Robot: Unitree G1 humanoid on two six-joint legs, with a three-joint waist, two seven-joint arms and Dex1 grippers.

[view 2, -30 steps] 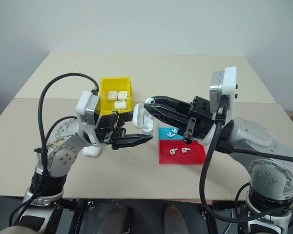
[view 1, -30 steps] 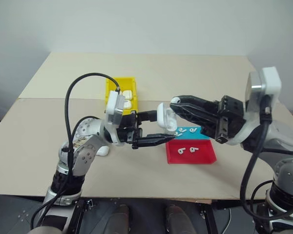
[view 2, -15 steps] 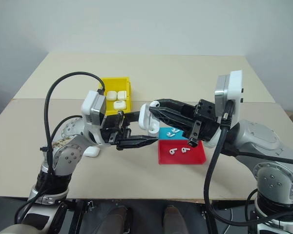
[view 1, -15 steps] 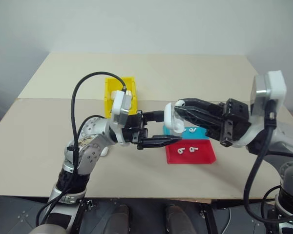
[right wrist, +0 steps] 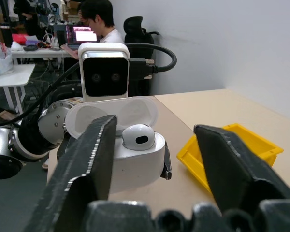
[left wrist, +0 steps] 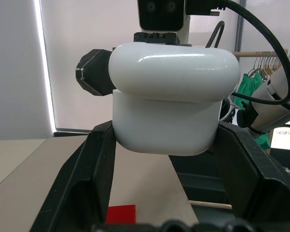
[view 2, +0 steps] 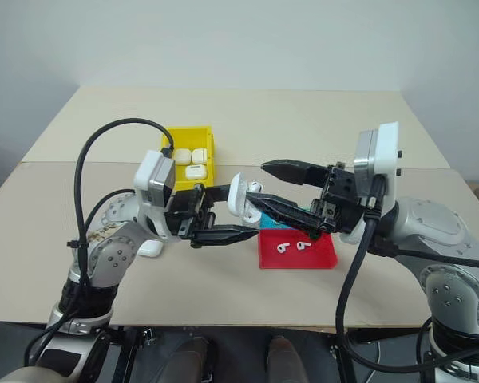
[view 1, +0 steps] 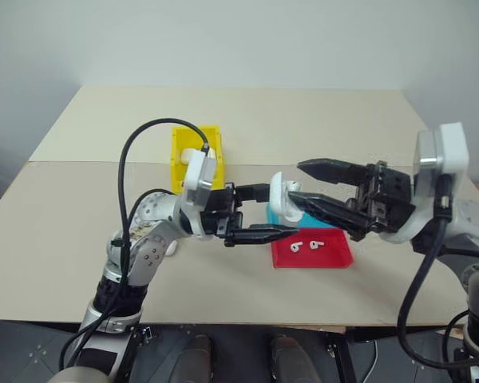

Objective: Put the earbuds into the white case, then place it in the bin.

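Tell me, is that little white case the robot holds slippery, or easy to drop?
Probably slippery: the white case looks glossy and rounded, clamped by the left gripper. Likely stiff and light, since it keeps its shape. Its lid stands open with an earbud seated, so a jolt might shake it out.

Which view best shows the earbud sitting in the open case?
The right wrist view: the earbud sits plainly in the case, lid up. The left wrist view shows the case's outside; the eye views show it small.
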